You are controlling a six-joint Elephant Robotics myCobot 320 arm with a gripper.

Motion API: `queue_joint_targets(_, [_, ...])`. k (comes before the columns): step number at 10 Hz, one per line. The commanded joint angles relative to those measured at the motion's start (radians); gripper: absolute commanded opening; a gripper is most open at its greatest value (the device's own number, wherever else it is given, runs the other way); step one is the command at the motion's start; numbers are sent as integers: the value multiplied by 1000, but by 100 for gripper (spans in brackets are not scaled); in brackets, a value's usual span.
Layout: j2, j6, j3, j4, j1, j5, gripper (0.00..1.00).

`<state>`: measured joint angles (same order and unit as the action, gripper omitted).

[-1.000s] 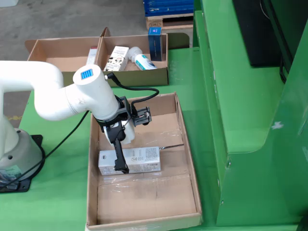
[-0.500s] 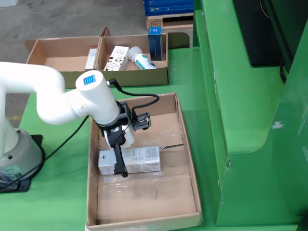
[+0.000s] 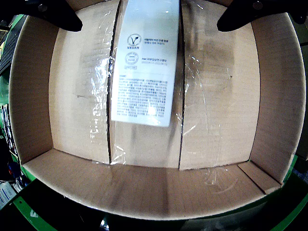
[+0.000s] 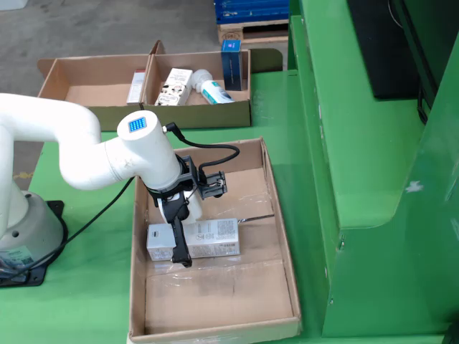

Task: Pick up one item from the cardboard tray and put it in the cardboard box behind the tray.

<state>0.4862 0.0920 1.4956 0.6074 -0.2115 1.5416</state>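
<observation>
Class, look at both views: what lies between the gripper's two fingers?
The white carton lies between the fingers of the gripper in the wrist view. In the fixed view the gripper straddles that carton in the tray.

Overall light: falling bright and even across the fixed view, throwing only soft, faint shadows.
Shadow: lying softly under the white arm (image 4: 72, 143) and along the inner walls of the cardboard tray (image 4: 283, 236).
Glare: bouncing off the clear tape on the tray floor in both views; washing out the lower print on the white carton (image 3: 144, 72).
Distortion: bending the tray walls strongly in the gripper view; darkening at the corners.
Focus: softening toward the gripper view's lower edge; blurring the dark fingers (image 3: 57, 14) at the top.
</observation>
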Motion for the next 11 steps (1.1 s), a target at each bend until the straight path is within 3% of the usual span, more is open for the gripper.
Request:
queue_joint_targets(1, [-17,9,27,67,-4,-3,100])
queue_joint_targets(11, [7,17,84,136,5,-3,100])
